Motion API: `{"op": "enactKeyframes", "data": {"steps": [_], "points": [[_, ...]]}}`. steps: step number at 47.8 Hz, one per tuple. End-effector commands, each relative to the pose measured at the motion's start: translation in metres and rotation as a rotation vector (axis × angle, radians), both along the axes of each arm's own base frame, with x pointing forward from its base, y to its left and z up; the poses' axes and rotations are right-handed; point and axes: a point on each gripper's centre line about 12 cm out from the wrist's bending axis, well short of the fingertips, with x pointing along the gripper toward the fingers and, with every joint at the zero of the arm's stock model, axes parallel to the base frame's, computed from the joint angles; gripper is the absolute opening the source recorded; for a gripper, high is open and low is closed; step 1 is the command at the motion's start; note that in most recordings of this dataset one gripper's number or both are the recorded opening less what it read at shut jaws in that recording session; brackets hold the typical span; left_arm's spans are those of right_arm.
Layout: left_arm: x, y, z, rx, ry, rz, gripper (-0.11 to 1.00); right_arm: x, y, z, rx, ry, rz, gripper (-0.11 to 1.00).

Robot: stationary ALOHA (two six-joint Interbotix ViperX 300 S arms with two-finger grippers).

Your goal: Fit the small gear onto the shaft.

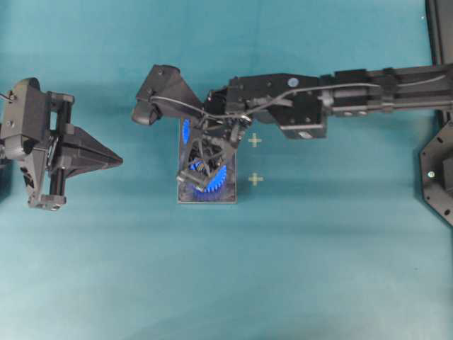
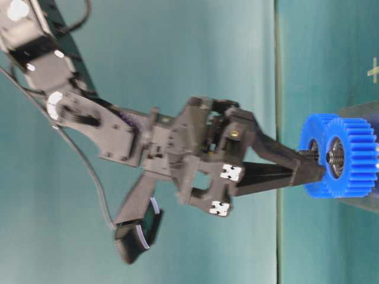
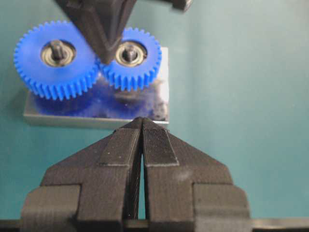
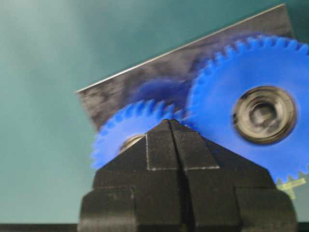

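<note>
While both arms share the teal counter (image 1: 340,269), we see only the right one at the work. Its pincer (image 3: 108,55) has its fingers pressed together with nothing between them, and the joined tip bears down where the two blue gears meet. We find the small gear (image 3: 130,60) lying flat on the dark grey plate (image 3: 72,118), its teeth meshed with those of the larger gear (image 3: 54,60) beside it. In the left wrist view a silvery pin end, the shaft (image 3: 129,50), shows through the middle of the small gear's bearing hub; we cannot tell how far down the gear is seated. From the right wrist camera the closed fingers cover much of the small gear, and the picture is somewhat blurred. The left pincer (image 3: 141,126) rests well apart from the plate, at the left of the overhead view, its fingers likewise shut together on nothing and pointing toward the gears.
</note>
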Motion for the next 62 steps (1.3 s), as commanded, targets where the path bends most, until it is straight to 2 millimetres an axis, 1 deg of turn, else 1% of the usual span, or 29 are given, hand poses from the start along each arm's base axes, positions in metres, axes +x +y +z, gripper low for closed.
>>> {"op": "enactKeyframes", "data": {"steps": [1,8,13,17,22,27,32,39,41,47,55,62], "points": [[0.004,-0.001,0.009,-0.001,-0.031,-0.002,0.0,-0.003,-0.002,0.01,-0.006,-0.01,0.008,-0.02],[0.004,-0.001,0.009,-0.002,-0.031,-0.001,0.0,-0.025,0.002,-0.003,0.005,0.068,0.009,-0.02],[0.003,-0.001,0.008,-0.002,-0.029,-0.001,0.0,-0.038,0.01,-0.001,0.018,0.082,0.007,-0.02],[0.003,0.0,0.008,-0.002,-0.028,0.001,0.0,-0.047,0.021,0.002,0.034,0.085,0.005,-0.02],[0.003,0.0,0.007,-0.002,-0.024,0.002,0.0,-0.061,0.04,0.0,0.041,0.112,0.022,-0.02],[0.003,0.0,0.007,-0.002,-0.024,0.002,0.0,-0.072,0.048,0.002,0.044,0.114,0.023,-0.02],[0.003,0.0,0.007,-0.001,-0.031,0.001,0.0,-0.074,0.046,0.015,0.026,0.051,0.022,-0.02],[0.005,0.0,0.011,0.0,-0.072,0.0,0.0,-0.071,0.036,0.037,-0.008,-0.098,0.009,-0.02],[0.005,0.0,0.011,0.002,-0.074,-0.001,0.0,-0.071,0.035,0.04,-0.014,-0.124,0.009,-0.02],[0.005,-0.001,0.011,0.003,-0.077,-0.005,0.0,-0.075,0.03,0.046,-0.037,-0.176,0.017,-0.02],[0.007,-0.001,0.016,0.004,-0.095,-0.005,0.0,-0.085,0.029,0.044,-0.052,-0.207,0.022,-0.02],[0.009,-0.001,0.018,0.001,-0.124,-0.005,0.0,-0.09,0.03,0.049,-0.056,-0.299,0.021,-0.02]]}}
